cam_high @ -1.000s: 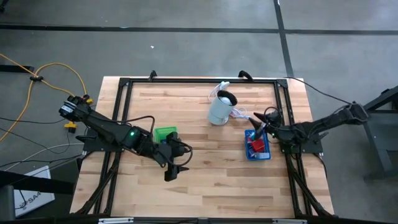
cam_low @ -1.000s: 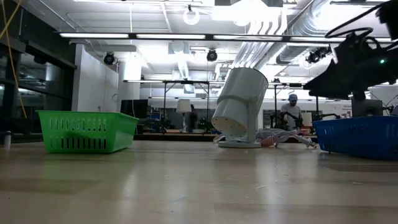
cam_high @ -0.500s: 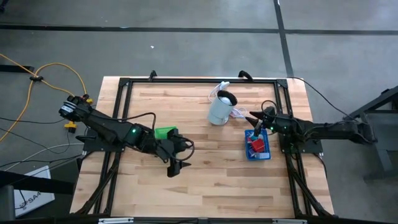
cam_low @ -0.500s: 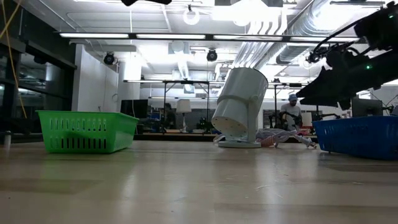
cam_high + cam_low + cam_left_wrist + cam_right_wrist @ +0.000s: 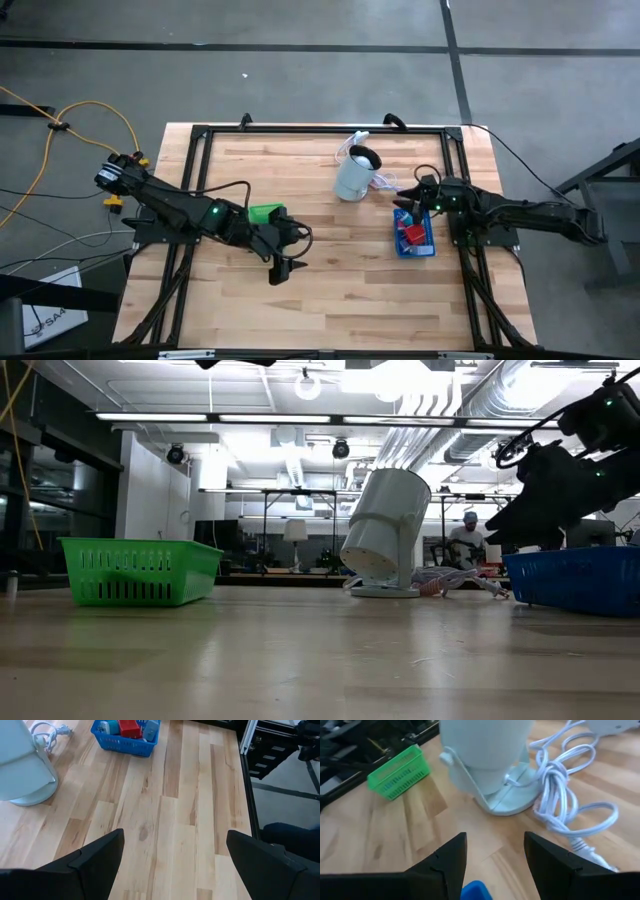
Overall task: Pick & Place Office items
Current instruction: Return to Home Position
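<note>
Sorting isn't finished: the office items (image 5: pixel 129 727) are sitting in the blue tray (image 5: pixel 125 746), none loose on the table (image 5: pixel 320 300). I'm reading this as the reaching step. Right tool (image 5: pixel 495 840) is hovering by the tray's appliance (image 5: pixel 353 175) end, fingers spread, empty. Left tool (image 5: pixel 175 837) is spread, empty, mid-table. Next move calls for reaching down to the items in the blue tray.

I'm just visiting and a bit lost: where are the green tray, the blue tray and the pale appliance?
green tray (image 5: pixel 140 575): low view, front wall.
blue tray (image 5: pixel 580 580): low view, side wall.
pale appliance (image 5: pixel 350 182): high view, round body.
</note>
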You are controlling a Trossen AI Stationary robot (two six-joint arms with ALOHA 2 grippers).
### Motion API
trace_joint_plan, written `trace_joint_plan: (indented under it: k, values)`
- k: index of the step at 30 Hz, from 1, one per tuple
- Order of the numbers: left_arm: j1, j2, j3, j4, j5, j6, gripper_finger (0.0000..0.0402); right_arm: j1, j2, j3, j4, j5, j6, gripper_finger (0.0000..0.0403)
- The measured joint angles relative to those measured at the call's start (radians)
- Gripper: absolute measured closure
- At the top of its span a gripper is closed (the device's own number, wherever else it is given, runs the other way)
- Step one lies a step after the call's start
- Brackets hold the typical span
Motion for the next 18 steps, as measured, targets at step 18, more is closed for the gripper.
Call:
trace_joint_plan:
  k: [18]
  values:
    - [-0.001,0.000,0.000,0.000,0.000,0.000,0.0057,0.001,-0.019,-0.012,0.164,0.042,-0.087,0.0219]
